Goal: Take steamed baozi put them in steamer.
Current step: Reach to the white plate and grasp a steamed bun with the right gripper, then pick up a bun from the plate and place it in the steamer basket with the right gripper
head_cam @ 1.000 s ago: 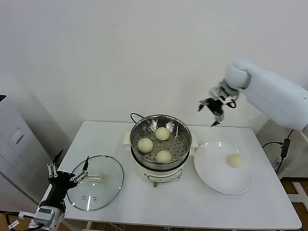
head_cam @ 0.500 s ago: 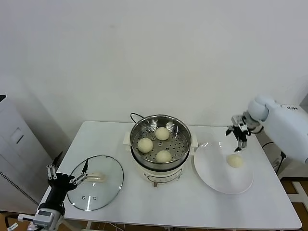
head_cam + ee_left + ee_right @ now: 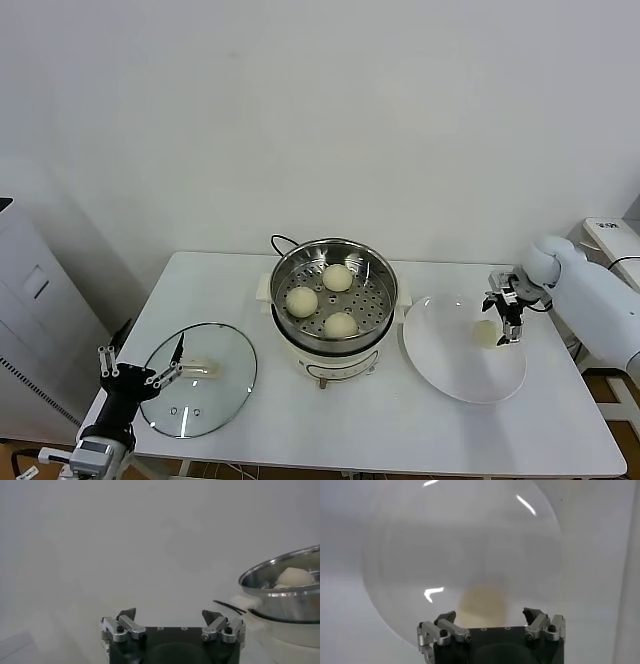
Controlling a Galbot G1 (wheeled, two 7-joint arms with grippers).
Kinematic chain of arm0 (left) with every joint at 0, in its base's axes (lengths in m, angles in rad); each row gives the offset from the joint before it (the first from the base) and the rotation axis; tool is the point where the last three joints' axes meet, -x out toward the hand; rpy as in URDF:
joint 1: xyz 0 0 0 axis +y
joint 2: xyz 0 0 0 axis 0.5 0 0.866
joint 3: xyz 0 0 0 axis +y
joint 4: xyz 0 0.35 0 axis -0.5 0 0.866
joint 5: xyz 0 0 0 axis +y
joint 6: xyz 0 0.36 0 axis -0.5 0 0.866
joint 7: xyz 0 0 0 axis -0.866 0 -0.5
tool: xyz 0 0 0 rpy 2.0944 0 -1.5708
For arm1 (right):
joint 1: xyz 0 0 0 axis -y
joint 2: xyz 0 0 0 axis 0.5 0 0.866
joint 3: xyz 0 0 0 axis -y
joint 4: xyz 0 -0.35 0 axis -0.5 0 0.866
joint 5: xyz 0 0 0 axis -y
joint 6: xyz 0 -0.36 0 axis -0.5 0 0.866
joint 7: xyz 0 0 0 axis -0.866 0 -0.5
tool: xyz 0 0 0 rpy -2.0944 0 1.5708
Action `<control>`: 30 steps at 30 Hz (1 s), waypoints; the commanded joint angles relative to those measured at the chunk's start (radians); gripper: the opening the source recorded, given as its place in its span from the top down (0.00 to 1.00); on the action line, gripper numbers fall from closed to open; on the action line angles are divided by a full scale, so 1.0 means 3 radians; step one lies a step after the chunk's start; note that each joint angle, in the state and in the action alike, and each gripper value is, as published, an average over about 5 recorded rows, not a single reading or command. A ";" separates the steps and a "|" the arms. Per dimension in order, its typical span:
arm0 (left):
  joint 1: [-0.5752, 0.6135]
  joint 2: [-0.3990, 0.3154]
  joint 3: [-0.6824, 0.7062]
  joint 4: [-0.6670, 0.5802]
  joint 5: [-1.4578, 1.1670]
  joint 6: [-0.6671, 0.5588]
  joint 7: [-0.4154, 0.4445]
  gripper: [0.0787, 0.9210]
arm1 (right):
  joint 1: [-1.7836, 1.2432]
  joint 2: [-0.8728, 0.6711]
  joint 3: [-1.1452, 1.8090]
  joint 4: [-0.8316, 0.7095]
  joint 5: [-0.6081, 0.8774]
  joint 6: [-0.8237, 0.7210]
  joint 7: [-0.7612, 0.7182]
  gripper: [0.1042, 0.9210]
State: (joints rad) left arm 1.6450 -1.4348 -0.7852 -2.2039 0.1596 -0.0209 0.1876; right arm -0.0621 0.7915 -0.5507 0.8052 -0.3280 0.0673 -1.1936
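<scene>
Three baozi (image 3: 337, 277) in steamer (image 3: 384, 268), one on plate (image 3: 440, 365).

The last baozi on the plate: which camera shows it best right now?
The right wrist view: the last baozi lies unobstructed on the plate, just ahead of the open right gripper. The head view shows the baozi partly hidden behind that gripper. The left wrist view misses it.

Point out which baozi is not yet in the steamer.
The lone baozi on the white plate, right of the steamer, directly under the open right gripper. The other three sit in the steel basket.
</scene>
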 commanded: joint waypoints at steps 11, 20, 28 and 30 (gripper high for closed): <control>-0.0003 0.0023 -0.0009 -0.0001 -0.0011 0.0006 0.0000 0.12 | -0.0058 0.0066 0.0048 -0.0126 -0.0091 -0.0027 0.0092 0.35; -0.0001 0.0088 -0.0041 -0.0025 -0.0043 0.0016 -0.0003 0.12 | 0.0508 -0.0044 -0.0499 0.0152 0.0594 -0.0092 0.0040 0.64; -0.0009 0.0071 -0.0047 -0.0056 -0.0056 0.0021 -0.0004 0.12 | 0.2017 -0.0010 -0.1870 0.0647 0.2325 -0.0508 0.0053 0.66; -0.0023 0.0066 -0.0044 -0.0055 -0.0057 0.0022 -0.0005 0.12 | 0.2346 0.0062 -0.2168 0.0806 0.2723 -0.0664 0.0070 0.66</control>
State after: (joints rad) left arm 1.6442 -1.4163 -0.7992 -2.2188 0.1440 -0.0154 0.1862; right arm 0.1990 0.7840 -0.8017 0.8931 -0.0253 -0.0078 -1.1785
